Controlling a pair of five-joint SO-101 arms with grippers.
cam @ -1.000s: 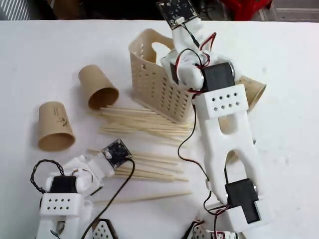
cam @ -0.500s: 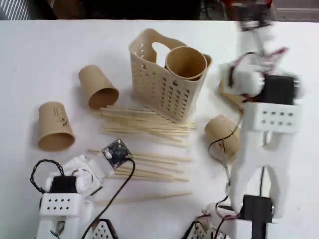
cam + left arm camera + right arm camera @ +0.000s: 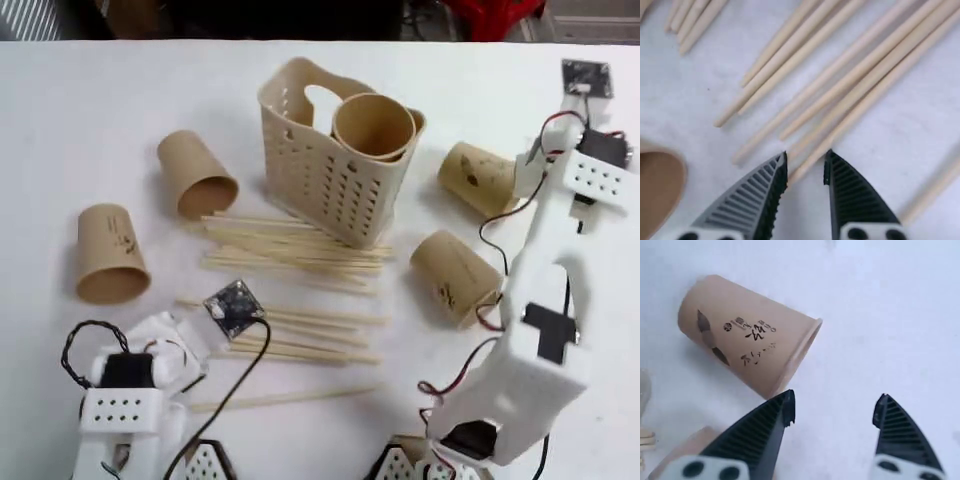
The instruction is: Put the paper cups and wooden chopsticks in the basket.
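Observation:
A cream slotted basket (image 3: 320,175) stands mid-table with one paper cup (image 3: 373,125) upright inside. Two paper cups (image 3: 197,175) (image 3: 110,253) lie on their sides to its left, two more (image 3: 480,178) (image 3: 455,275) to its right. Wooden chopsticks (image 3: 290,250) lie scattered in front of the basket. My right gripper (image 3: 836,402) is open just off the rim of the far right cup (image 3: 747,335), holding nothing. My left gripper (image 3: 805,159) hangs low over the chopsticks (image 3: 840,90), its fingers a little apart and empty.
The right arm (image 3: 545,290) stretches along the table's right side, beside the nearer right cup. The left arm (image 3: 125,395) sits at the front left, its wrist camera (image 3: 235,305) over the chopsticks. Bare white table lies at the far left.
The right arm swung from over the basket to the right side, leaving a cup standing in the basket. It now hangs by the far right cup. The left arm has not moved.

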